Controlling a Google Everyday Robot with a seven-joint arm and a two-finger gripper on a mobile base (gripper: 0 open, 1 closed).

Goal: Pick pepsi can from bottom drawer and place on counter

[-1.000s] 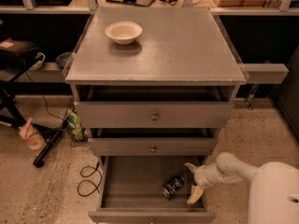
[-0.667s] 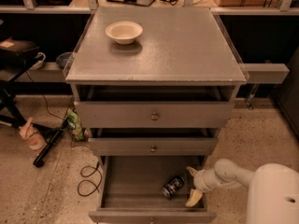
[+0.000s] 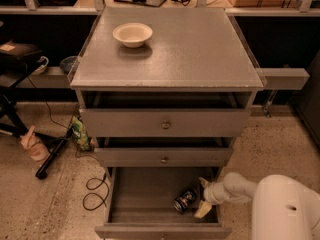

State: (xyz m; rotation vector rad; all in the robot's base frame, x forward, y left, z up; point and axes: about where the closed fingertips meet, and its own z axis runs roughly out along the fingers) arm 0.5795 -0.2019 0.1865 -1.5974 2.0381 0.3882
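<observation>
The pepsi can [image 3: 184, 200] lies on its side inside the open bottom drawer [image 3: 145, 191], towards its right. My gripper [image 3: 200, 196] reaches into the drawer from the right on a white arm. Its pale fingers [image 3: 203, 209] stand open, one behind and one in front, just right of the can and not closed on it. The counter [image 3: 190, 49] is the grey speckled top of the cabinet, above.
A white bowl [image 3: 132, 34] sits at the counter's back left. Two upper drawers [image 3: 165, 124] are partly pulled out above the bottom one. Cables [image 3: 95, 191], a green packet [image 3: 80, 132] and a black pole [image 3: 52, 156] lie on the floor to the left.
My gripper has moved slightly left, closer to the can. The can has not moved.
</observation>
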